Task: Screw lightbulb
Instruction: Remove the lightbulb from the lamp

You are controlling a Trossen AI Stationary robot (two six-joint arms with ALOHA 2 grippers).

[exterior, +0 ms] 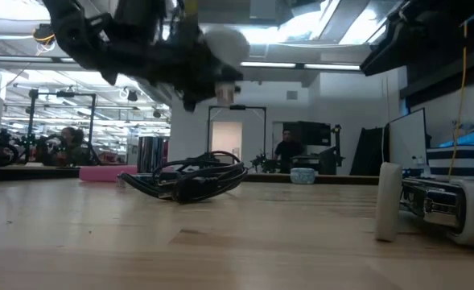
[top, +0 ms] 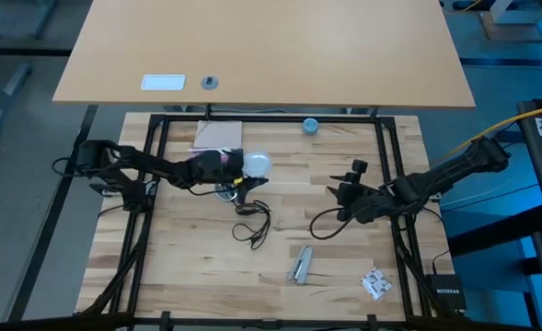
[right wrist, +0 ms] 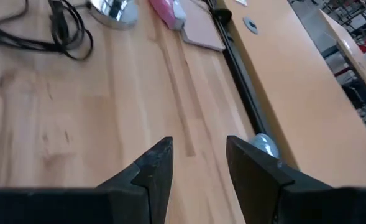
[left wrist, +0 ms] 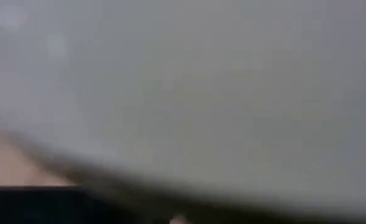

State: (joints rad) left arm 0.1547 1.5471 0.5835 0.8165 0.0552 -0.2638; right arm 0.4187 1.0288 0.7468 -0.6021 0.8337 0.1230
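left gripper (top: 236,165): over the middle-back of the table, clamped on the small white frosted globe lightbulb (top: 256,164); held clear above the tabletop in the low view.
lightbulb: one. In the low view its white globe (exterior: 227,42) sticks out past the dark gripper (exterior: 200,68), pale neck end pointing down. Left wrist view is filled by a blurred grey-white surface, nothing else readable.
right gripper (top: 349,190): right of centre, well apart from the bulb, holding nothing. Right wrist view shows its two dark fingers (right wrist: 155,167) spread with bare wood in the gap (right wrist: 198,168).
black cable (top: 253,221): one tangled bundle, lying on the wood just in front of the left gripper; also seen low (exterior: 190,179) and in the right wrist view (right wrist: 52,31).
shiny round metal base (right wrist: 113,11): one, beside the cable, near the pink flat pad (top: 218,135).
small blue round object (top: 310,125): one, at the back rail; also (right wrist: 265,144).
grey metal piece (top: 301,264): one, front centre.
small white patterned tag (top: 374,283): one, front right.
light wooden table (top: 188,248): one, black frame rails around it.
background: one person (exterior: 286,147) standing far off in the room.
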